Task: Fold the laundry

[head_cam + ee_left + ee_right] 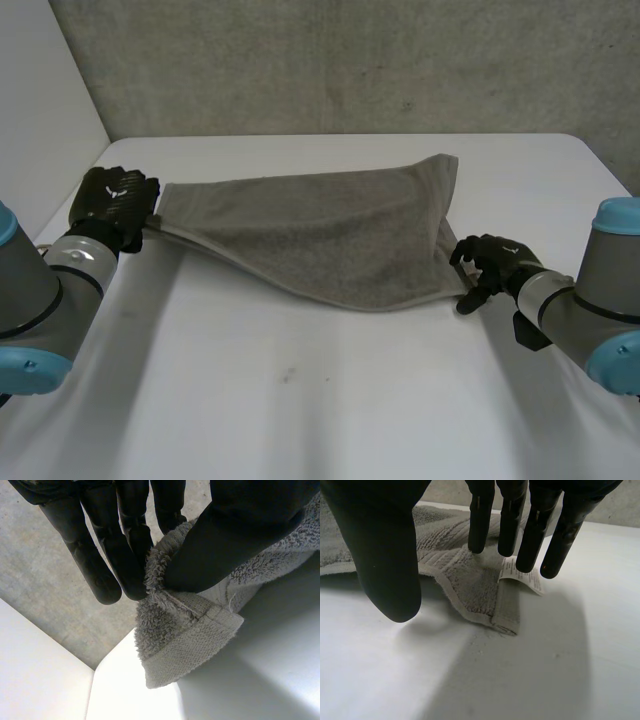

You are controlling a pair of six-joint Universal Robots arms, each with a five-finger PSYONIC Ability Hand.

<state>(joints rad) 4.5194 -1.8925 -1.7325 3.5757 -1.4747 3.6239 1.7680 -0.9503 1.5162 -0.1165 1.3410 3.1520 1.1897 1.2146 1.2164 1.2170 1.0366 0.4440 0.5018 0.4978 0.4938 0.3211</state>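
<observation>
Pinching towel (320,235) corner in left hand (235,530); right hand (382,545) spread, empty, other corner at fingertips. Seemingly folded once; more folds left.

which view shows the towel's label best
The right wrist view: the white label lies at the right hand's fingertips, on the towel's corner. In the head view that corner is too small to tell the label; the left wrist view has the far corner, pinched by the left hand.
</observation>
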